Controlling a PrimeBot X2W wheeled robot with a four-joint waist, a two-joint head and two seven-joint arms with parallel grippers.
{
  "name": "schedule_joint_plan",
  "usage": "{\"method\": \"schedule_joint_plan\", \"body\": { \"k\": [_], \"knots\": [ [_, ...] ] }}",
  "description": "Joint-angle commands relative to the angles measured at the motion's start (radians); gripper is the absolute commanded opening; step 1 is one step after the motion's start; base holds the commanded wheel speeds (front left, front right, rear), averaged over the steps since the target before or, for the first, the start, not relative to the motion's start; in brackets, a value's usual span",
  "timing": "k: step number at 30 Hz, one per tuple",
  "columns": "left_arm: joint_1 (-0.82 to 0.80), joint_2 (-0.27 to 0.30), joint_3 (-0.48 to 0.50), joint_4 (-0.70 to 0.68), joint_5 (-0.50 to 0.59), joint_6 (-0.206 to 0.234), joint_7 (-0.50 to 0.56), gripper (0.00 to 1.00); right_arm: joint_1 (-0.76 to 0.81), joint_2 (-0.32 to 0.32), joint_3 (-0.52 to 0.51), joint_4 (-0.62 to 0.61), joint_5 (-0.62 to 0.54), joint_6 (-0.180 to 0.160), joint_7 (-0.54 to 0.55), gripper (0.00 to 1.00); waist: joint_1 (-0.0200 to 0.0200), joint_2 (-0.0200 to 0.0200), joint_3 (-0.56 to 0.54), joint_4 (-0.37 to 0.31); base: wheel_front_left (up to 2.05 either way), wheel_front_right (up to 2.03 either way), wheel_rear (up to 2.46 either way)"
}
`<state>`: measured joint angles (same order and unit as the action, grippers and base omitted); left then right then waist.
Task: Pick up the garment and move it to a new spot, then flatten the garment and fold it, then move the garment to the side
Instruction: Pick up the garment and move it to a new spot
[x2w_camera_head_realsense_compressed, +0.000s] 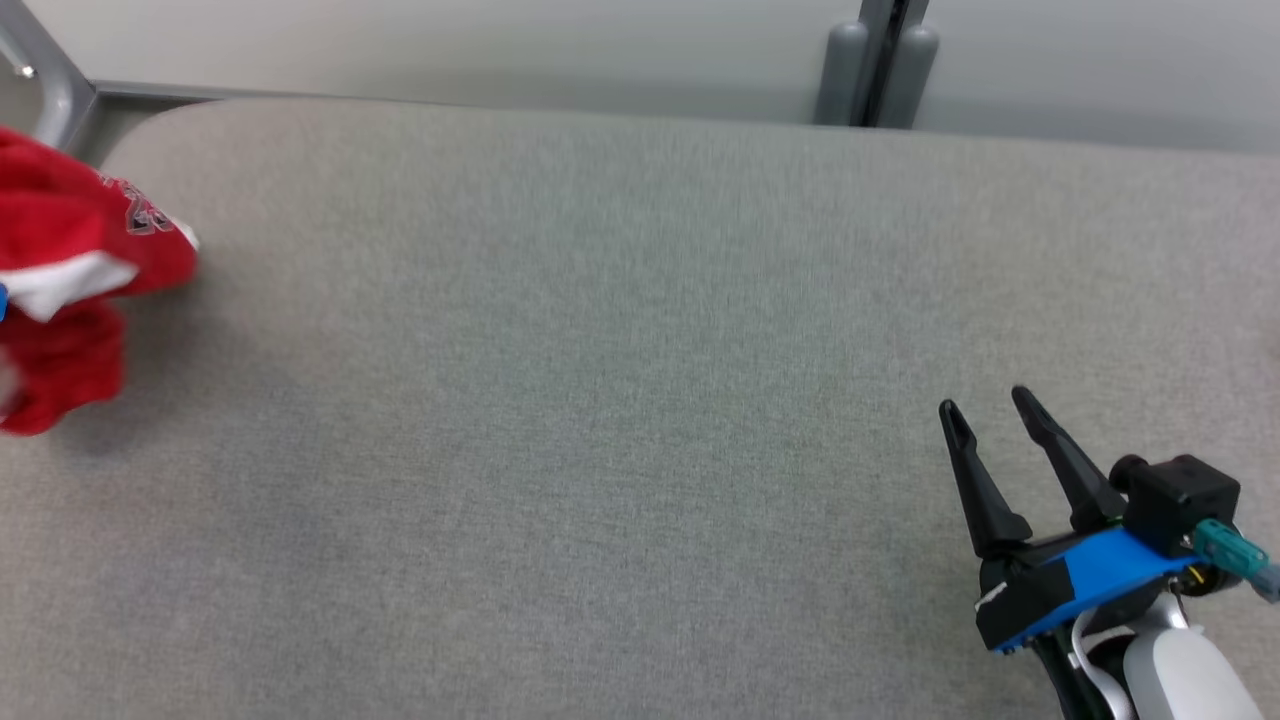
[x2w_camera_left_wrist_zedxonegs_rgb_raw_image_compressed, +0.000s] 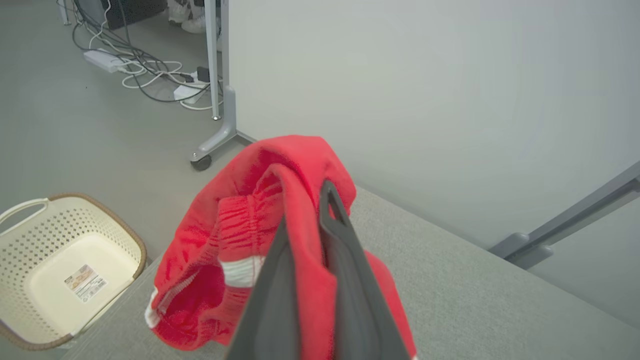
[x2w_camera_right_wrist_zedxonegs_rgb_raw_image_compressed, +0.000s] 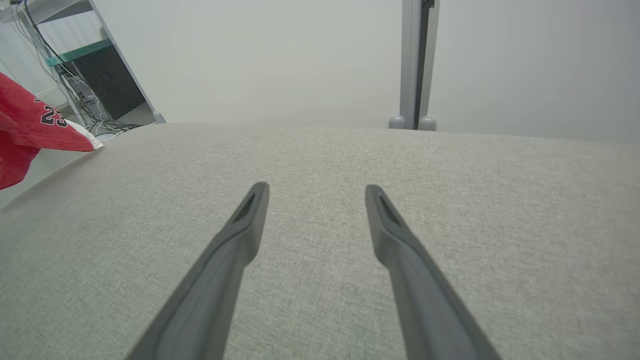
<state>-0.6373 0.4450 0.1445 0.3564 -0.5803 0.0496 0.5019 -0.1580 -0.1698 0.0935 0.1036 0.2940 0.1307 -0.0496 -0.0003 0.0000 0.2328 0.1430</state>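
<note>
One cream laundry basket (x2w_camera_left_wrist_zedxonegs_rgb_raw_image_compressed: 100, 225) sits on the floor (x2w_camera_left_wrist_zedxonegs_rgb_raw_image_compressed: 75, 130) at far left, beside the desk corner. One red garment (x2w_camera_left_wrist_zedxonegs_rgb_raw_image_compressed: 240, 200) with white trim is bunched at the left edge of the single grey desk (x2w_camera_head_realsense_compressed: 600, 400), pinched between the two closed left fingers (x2w_camera_left_wrist_zedxonegs_rgb_raw_image_compressed: 350, 280). Well apart, at lower right, the two right fingers (x2w_camera_head_realsense_compressed: 975, 480) stand spread open over the desk.

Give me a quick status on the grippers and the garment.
Left gripper shut on red garment, left edge of table. Right gripper open, empty. Nothing in the way.
</note>
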Motion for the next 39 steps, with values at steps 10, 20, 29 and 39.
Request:
{"method": "schedule_joint_plan", "body": {
  "k": [10, 20, 29, 39],
  "knots": [
    [-0.116, -0.072, -0.148, -0.275, -0.026, -0.088, 0.062, 0.0, 0.052, 0.046, 0.004, 0.032, 0.026, 0.0, -0.026, 1.0, 0.0003, 0.0, -0.141, -0.075, 0.0, 0.0, 0.0],
    [-0.094, -0.189, -0.323, -0.388, -0.032, -0.128, 0.092, 0.0, 0.025, 0.047, 0.022, 0.019, 0.02, 0.0, -0.016, 1.0, 0.0003, 0.0, -0.137, -0.206, 0.0, 0.0, 0.0],
    [0.029, -0.263, -0.405, -0.278, -0.036, -0.125, 0.049, 0.0, 0.018, 0.065, 0.037, 0.041, 0.039, 0.0, -0.033, 1.0, 0.0003, 0.0, -0.097, -0.302, 0.0, 0.0, 0.0],
    [0.154, -0.338, -0.517, 0.037, 0.068, -0.114, -0.148, 1.0, 0.01, 0.068, 0.026, 0.055, 0.039, 0.0, -0.053, 1.0, 0.0003, 0.0, -0.076, -0.337, 0.0, 0.0, 0.0]
  ]
}}
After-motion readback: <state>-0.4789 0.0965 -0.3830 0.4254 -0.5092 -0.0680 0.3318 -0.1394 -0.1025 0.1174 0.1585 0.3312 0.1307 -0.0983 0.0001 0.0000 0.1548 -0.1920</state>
